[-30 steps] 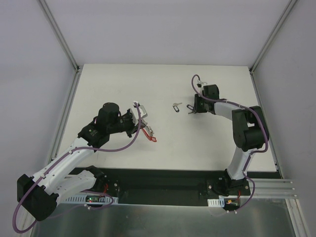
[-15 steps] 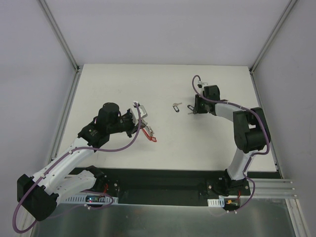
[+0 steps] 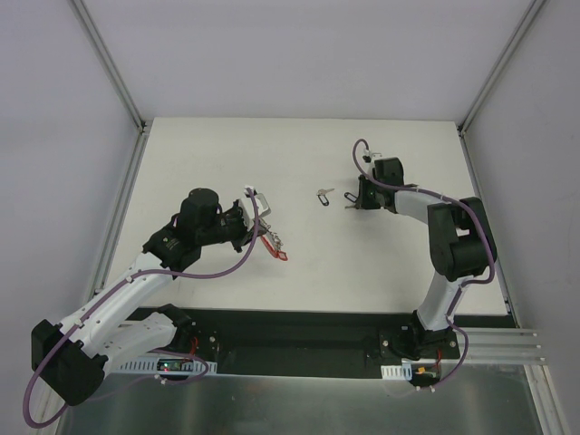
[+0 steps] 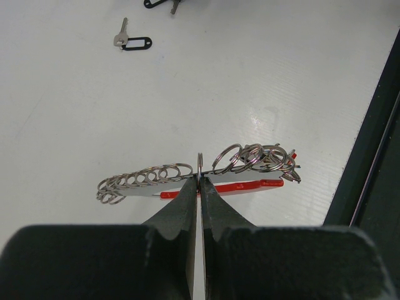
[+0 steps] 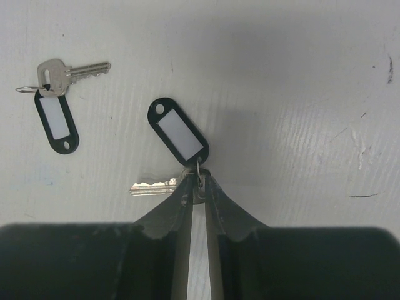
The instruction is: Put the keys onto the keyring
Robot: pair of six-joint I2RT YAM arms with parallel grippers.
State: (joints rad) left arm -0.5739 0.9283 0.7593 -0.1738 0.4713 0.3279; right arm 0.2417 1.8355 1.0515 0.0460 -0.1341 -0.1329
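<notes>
In the left wrist view my left gripper (image 4: 200,182) is shut on one small ring of the keyring (image 4: 250,164), a red arc with a row of silver rings, held above the table. From above, the keyring (image 3: 270,240) hangs off my left gripper (image 3: 256,227) at centre left. My right gripper (image 5: 199,181) is pinched on the head and small ring of one of the keys (image 5: 153,187), whose black-rimmed tag (image 5: 179,134) lies flat ahead of the fingertips. A second key (image 5: 65,74) with a black-rimmed tag lies to its left, apart. From above, that loose key (image 3: 323,195) lies left of my right gripper (image 3: 355,202).
White tabletop (image 3: 299,154) bounded by grey walls and a metal frame. A black strip (image 3: 308,331) runs along the near edge by the arm bases. The loose key (image 4: 131,42) shows far ahead in the left wrist view.
My right gripper's jaws have narrowed onto the key's head. Both arms stay almost where they were, and the left still holds the keyring.
</notes>
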